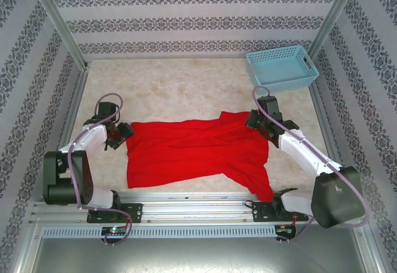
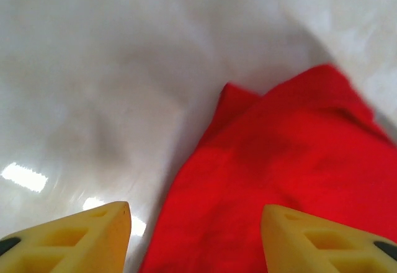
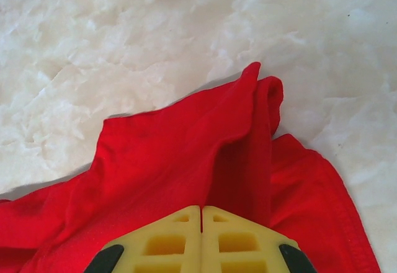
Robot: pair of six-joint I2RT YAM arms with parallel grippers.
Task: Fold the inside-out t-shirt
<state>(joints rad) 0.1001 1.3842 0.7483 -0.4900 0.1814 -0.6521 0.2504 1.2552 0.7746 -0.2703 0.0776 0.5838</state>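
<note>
Field notes: the inside-out t-shirt lies spread and wrinkled across the near half of the marbled table, between the two arms. One corner hangs over the near edge on the right. We see the left gripper just beside the shirt's left edge, its yellow fingers spread apart, with cloth under one and bare table under the other. The right gripper sits at the shirt's far right corner with its fingers pressed together. A raised red fold runs up to them, so it seems pinched, though the contact itself is hidden. A light blue basket stands well apart at the far right.
</note>
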